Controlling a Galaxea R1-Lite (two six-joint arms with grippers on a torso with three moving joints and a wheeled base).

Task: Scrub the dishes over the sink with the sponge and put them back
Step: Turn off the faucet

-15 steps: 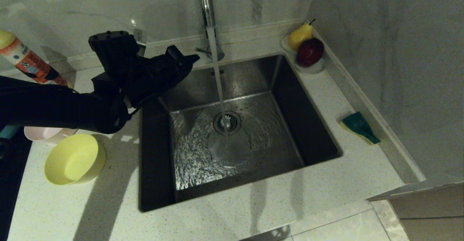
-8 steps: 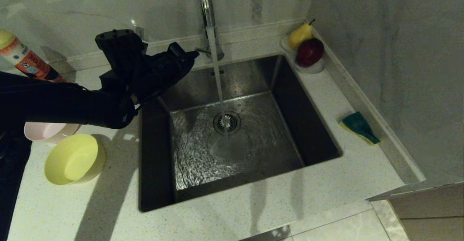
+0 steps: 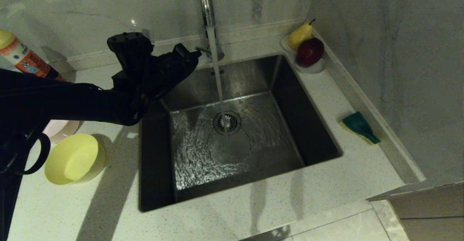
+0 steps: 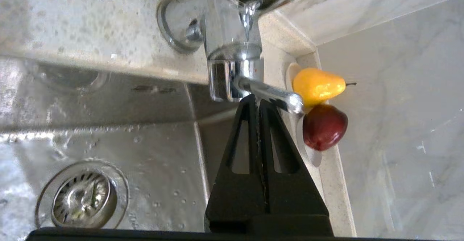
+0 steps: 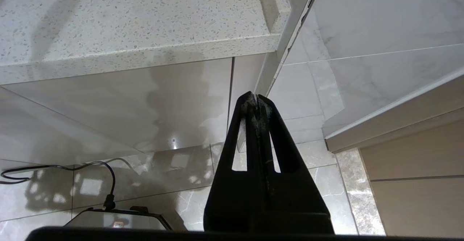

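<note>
Steel everywhere: the sink [image 3: 232, 132] fills the middle of the counter [image 3: 253, 212], water streaming from the tap [image 3: 206, 1] onto the drain strainer [image 3: 227, 122]. Left gripper [image 3: 195, 54] is up at the sink's far left corner, fingers clenched together on nothing, tips right at the tap's lever [image 4: 270, 95] in the wrist view. The sponge [image 3: 359, 127] lies well apart from it, green face up, on the counter right of the sink by the wall. The yellow bowl [image 3: 74, 159] sits near left of the sink, below the left arm, and the pale pink bowl [image 3: 59, 129] peeks out beside it, mostly hidden by that arm. Far right corner: a pear [image 3: 300, 34] and a red apple [image 3: 310, 52] on a white dish [image 3: 313, 69]. Right gripper [image 5: 256, 99] is parked above counter height in front of the counter's edge, pinched closed and empty.
</note>
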